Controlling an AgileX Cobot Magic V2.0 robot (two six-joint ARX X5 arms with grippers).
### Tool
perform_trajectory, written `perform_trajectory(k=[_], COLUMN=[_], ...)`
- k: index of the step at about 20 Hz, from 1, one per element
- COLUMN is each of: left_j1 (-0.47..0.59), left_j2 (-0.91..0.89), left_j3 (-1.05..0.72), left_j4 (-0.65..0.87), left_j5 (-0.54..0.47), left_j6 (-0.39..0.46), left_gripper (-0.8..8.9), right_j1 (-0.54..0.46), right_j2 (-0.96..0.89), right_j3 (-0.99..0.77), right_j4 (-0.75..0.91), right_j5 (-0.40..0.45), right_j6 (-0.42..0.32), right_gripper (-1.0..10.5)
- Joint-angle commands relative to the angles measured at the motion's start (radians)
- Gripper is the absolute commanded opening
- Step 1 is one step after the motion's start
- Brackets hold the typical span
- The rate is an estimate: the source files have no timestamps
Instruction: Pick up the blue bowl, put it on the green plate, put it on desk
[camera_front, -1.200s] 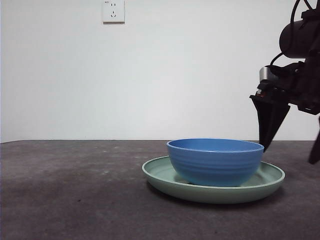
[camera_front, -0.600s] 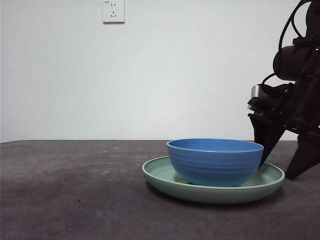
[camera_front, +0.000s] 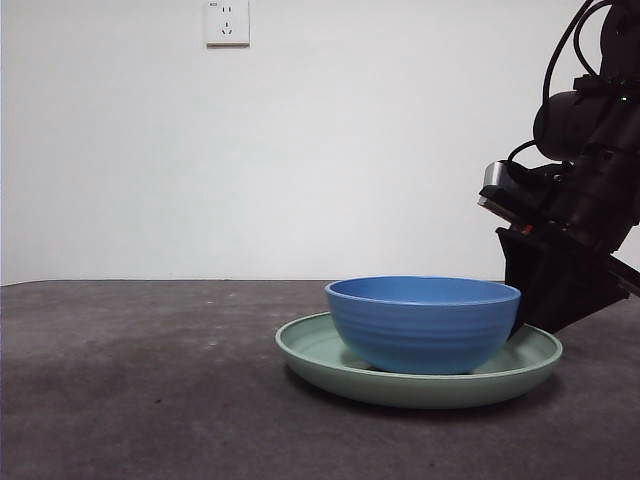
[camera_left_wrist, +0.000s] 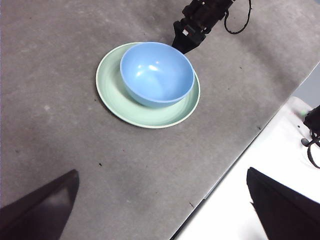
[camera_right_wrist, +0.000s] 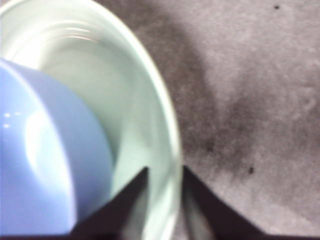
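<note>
Right gripper (camera_right_wrist: 164, 197), jaws nearly closed astride the raised rim of the shallow mint-green plate (camera_right_wrist: 167, 120), apparently gripping it to move plate and ridged blue bowl (camera_right_wrist: 45, 150) together.

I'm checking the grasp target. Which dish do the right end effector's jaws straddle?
The green plate: its raised rim sits between the right end effector jaws; the blue bowl sits apart inside it.
</note>
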Motion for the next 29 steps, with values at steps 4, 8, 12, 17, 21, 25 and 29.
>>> perform_trajectory(k=[4, 8, 12, 17, 21, 25, 29], left_j1=[-0.005, -0.005, -0.005, -0.005, -0.005, -0.005, -0.005], left_j2=[0.004, 0.004, 0.004, 0.004, 0.004, 0.004, 0.004], left_j3=[0.010, 0.010, 0.010, 0.010, 0.010, 0.010, 0.010], left_j4=[0.011, 0.006, 0.008, 0.008, 0.007, 0.008, 0.010], left_j5=[-0.001, -0.001, -0.001, -0.001, -0.001, -0.001, -0.001], left_j6=[-0.023, -0.028, -0.027, -0.027, -0.026, -0.026, -0.024], left_gripper=[5.63, 5.63, 5.63, 5.63, 5.63, 5.63, 5.63], right_j1=[0.011, 0.003, 0.003, 0.003, 0.027, 0.081, 0.151], right_j2=[0.022, 0.021, 0.021, 0.021, 0.021, 0.021, 0.022], right_j3=[0.011, 0.016, 0.061, 0.167, 0.246, 0.267, 0.267], right_j4=[-0.006, -0.008, -0.071, -0.162, -0.210, -0.204, -0.160], right_j5=[0.021, 0.001, 0.001, -0.044, -0.045, -0.042, -0.039], right_j6=[-0.015, 0.023, 0.029, 0.047, 0.064, 0.104, 0.157], right_gripper=[0.1, 0.1, 0.1, 0.1, 0.1, 0.1, 0.1])
